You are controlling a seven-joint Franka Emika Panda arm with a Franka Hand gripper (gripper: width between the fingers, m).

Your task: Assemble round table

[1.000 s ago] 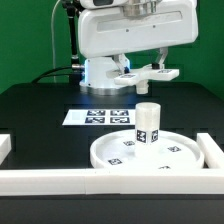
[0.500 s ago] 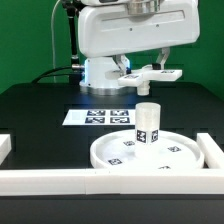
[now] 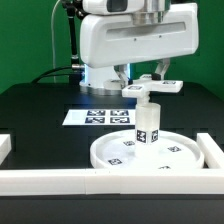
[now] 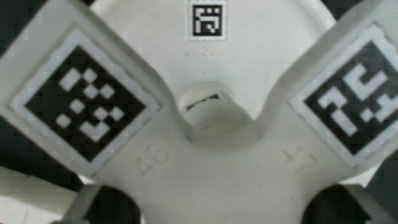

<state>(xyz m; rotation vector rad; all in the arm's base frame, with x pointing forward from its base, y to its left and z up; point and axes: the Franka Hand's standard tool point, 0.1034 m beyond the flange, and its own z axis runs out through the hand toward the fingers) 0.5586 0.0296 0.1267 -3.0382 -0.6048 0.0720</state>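
Where the gripper (image 3: 150,78) hangs: over the leg (image 3: 147,125), fingers pinching the cross base (image 3: 150,89).
Cross base: airborne, just above the leg's top; contact unclear.
Leg: upright on the disc (image 3: 165,158).
Disc: near the tabletop's (image 3: 40,112) front edge.

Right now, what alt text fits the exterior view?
A white robot hand holds the four-lobed cross base in the air above a short leg standing upright on the round disc. The disc lies on a black table inside white border rails, with the marker board beyond it.
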